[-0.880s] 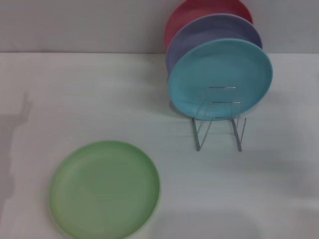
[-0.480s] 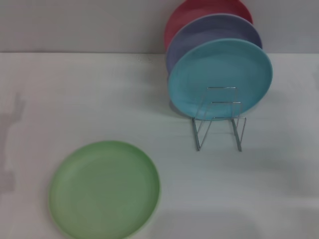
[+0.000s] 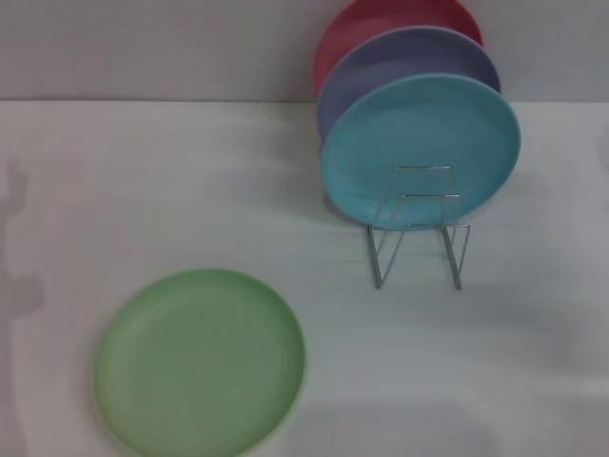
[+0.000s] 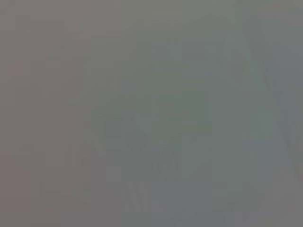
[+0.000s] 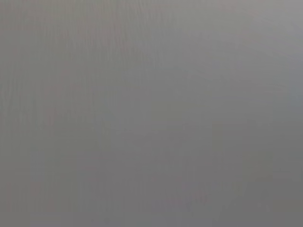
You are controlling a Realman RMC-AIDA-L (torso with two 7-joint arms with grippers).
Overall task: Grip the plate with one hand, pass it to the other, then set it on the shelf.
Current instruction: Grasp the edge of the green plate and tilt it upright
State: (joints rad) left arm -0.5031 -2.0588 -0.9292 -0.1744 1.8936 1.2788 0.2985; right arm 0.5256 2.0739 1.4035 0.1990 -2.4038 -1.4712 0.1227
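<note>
Now, your green plate (image 3: 200, 362) lies flat on the counter (image 3: 143, 190), near left, well apart from the wire shelf (image 3: 419, 228) far right; neither gripper shows, but both are open; approach its rim low.

Red plate (image 3: 381, 24) mostly hidden (top cropped).

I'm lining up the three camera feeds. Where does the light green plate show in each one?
Head view: the light green plate lies flat at lower left on the white table, apart from the wire rack.
Left wrist view: not in it.
Right wrist view: not in it.
Shared landmark: none; both wrist views show only featureless grey.
</note>
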